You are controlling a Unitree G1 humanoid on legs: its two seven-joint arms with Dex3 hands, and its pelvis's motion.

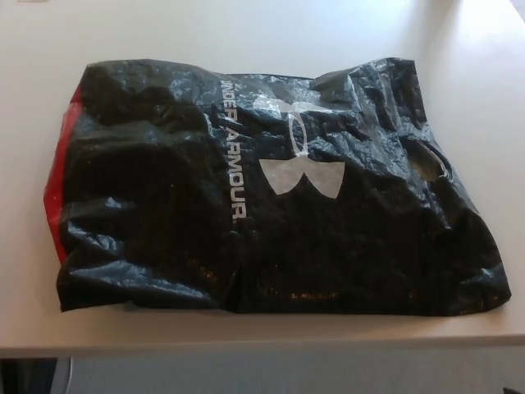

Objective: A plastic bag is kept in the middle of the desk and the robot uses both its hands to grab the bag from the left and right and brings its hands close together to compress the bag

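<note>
A large black plastic bag lies flat and crinkled across the middle of the pale desk. It carries a white logo and white lettering on its top face. A red strip runs along its left edge. Near its right end there is an oval handle hole. The bag's lower edge lies close to the desk's front edge. Neither of my hands shows in the head view.
The desk's front edge crosses the bottom of the picture, with dark floor below it. A seam between desk sections runs at the upper right. Bare desk surface lies behind the bag and to its left.
</note>
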